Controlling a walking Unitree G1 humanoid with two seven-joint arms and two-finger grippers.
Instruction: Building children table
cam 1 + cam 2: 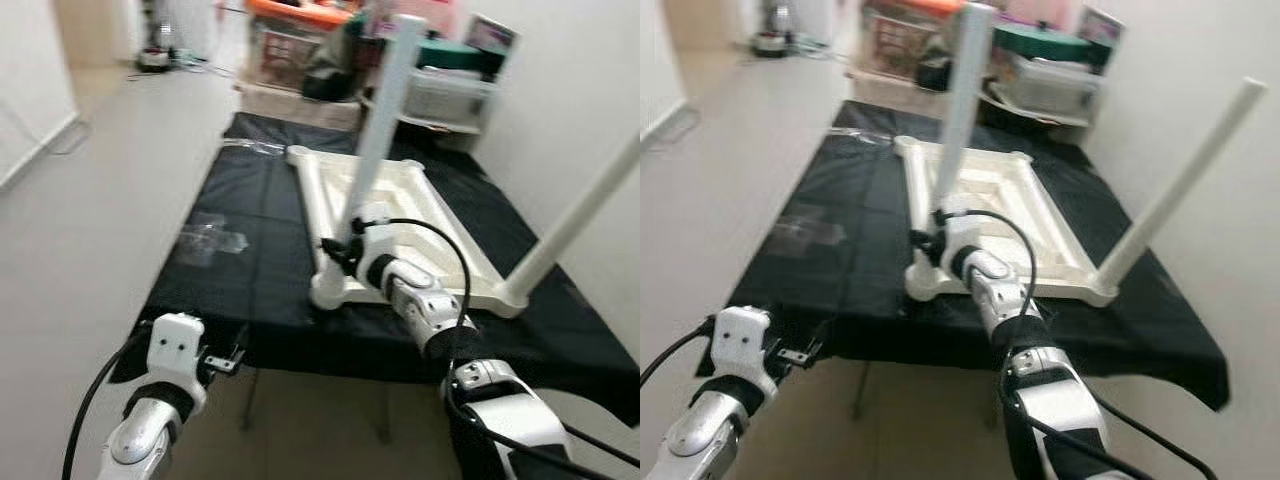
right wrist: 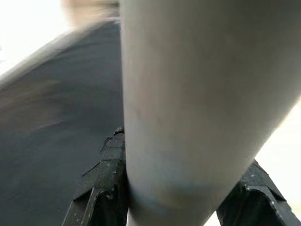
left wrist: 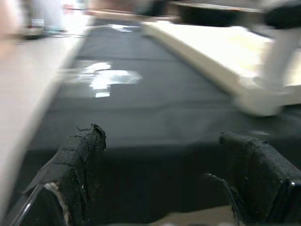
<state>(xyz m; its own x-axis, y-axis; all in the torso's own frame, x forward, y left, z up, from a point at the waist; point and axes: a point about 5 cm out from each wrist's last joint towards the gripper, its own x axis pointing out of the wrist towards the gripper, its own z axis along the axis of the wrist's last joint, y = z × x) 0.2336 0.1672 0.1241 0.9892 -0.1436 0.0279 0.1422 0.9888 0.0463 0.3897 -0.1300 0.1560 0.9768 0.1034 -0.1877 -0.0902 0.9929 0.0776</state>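
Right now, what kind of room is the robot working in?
Probably a room in a home, used as an assembly spot: an upturned white table lies on a black sheet over a work table, with cluttered storage boxes by the wall.

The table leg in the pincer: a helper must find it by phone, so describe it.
On the black cloth lies an upturned white tabletop frame. At its near left corner stands the white leg, clamped low by the right pincer; the other leg leans at the near right corner.
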